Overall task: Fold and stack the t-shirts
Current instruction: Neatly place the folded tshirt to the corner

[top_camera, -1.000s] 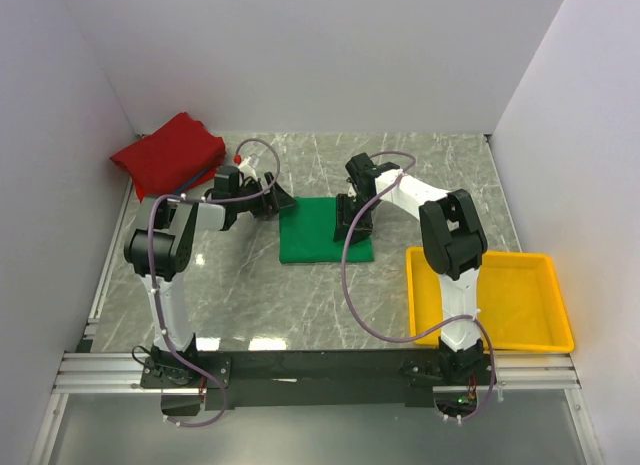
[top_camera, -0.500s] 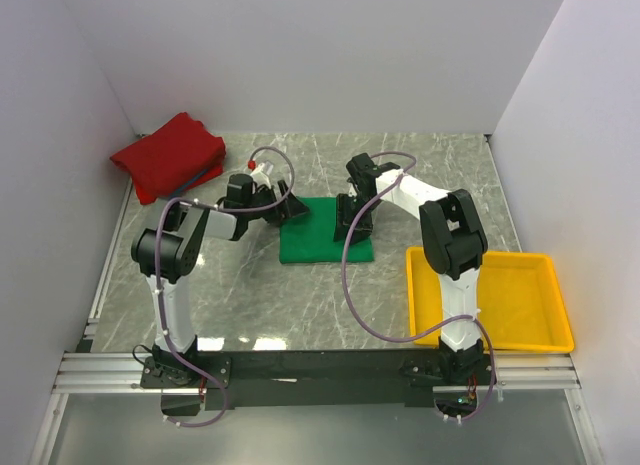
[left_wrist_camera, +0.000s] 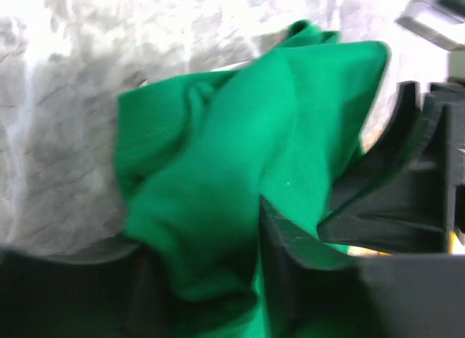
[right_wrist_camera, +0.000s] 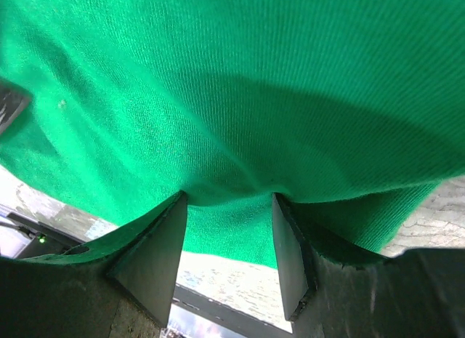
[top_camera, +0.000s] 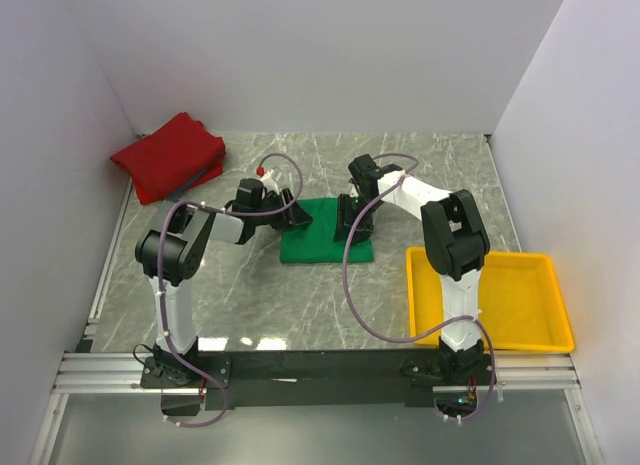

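I have both grippers at the green t-shirt [top_camera: 322, 238]: left gripper [left_wrist_camera: 211, 280] still closing and right gripper [right_wrist_camera: 227, 240] part open on fabric. If either gripper slips, the fold collapses between them.

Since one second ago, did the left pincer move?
Yes. The left pincer has moved rightward, away from the red shirt, and now reaches the left edge of the green shirt.

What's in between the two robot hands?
The green shirt lies between the left hand and right hand, shown in the top view.
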`<state>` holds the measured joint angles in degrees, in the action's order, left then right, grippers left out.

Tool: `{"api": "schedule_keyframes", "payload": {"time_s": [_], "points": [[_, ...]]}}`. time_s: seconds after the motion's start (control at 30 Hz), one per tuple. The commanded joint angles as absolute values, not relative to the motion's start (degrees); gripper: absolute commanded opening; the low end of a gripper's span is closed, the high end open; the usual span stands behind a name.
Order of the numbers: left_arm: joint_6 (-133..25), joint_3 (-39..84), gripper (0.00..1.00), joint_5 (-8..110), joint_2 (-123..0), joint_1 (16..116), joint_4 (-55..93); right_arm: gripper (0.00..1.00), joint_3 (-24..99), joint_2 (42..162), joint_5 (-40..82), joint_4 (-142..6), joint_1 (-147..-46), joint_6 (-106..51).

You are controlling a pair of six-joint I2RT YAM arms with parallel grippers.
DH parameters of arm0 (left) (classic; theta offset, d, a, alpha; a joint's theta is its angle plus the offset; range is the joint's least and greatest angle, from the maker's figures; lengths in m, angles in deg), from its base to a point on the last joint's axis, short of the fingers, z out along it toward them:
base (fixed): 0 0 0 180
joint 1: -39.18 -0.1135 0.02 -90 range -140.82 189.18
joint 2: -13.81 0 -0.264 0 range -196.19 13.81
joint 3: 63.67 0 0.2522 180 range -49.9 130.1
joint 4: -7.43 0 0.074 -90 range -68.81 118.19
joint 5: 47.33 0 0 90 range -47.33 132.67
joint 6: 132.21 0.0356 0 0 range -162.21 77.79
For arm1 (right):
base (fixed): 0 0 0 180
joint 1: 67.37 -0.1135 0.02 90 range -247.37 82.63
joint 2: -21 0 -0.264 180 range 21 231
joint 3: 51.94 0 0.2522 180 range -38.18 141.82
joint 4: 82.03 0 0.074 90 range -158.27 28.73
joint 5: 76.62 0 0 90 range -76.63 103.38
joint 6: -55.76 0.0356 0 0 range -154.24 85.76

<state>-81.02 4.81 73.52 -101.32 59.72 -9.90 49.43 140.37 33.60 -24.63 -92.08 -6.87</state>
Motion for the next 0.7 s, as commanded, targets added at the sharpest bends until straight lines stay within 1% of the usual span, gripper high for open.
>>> {"api": "schedule_keyframes", "payload": {"time_s": [0.0, 0.03, 0.07, 0.13, 0.17, 0.27, 0.37, 0.5, 0.67], "points": [[-79.7, 5.5, 0.45, 69.3, -105.3, 61.3, 9.7, 0.57, 48.1, 138.4, 33.4, -25.6, -92.2, -7.1], [-79.5, 6.6, 0.39, 68.5, -105.4, 61.2, 11.3, 0.57, 48.3, 138.2, 33.4, -25.6, -92.2, -7.1], [-78.7, 8.9, 0.28, 67.7, -105.5, 61.2, 12.8, 0.57, 48.3, 138.1, 33.3, -25.4, -92.2, -7.1], [-78.0, 11.3, 0.14, 64.9, -105.7, 61.2, 17.7, 0.57, 48.9, 137.8, 33.2, -24.9, -92.2, -7.3], [-77.1, 13.8, 0.00, 64.1, -105.7, 61.2, 19.3, 0.57, 49.1, 137.7, 33.2, -24.7, -92.2, -7.5], [-74.3, 19.1, 0.00, 59.8, -105.4, 60.8, 27.1, 0.57, 49.6, 136.9, 31.9, -23.3, -92.2, -8.4], [-71.6, 24.8, 0.00, 55.5, -104.2, 59.6, 35.1, 0.61, 50.1, 136.2, 28.4, -21.3, -92.2, -9.6], [-69.1, 31.5, 0.00, 53.7, -102.8, 56.6, 42.9, 0.65, 51.2, 135.5, 23.8, -18.0, -91.5, -11.4], [-63.4, 43.8, 0.00, 54.6, -104.0, 52.4, 53.4, 0.66, 52.1, 135.0, 22.0, -16.6, -90.3, -12.3]]}}
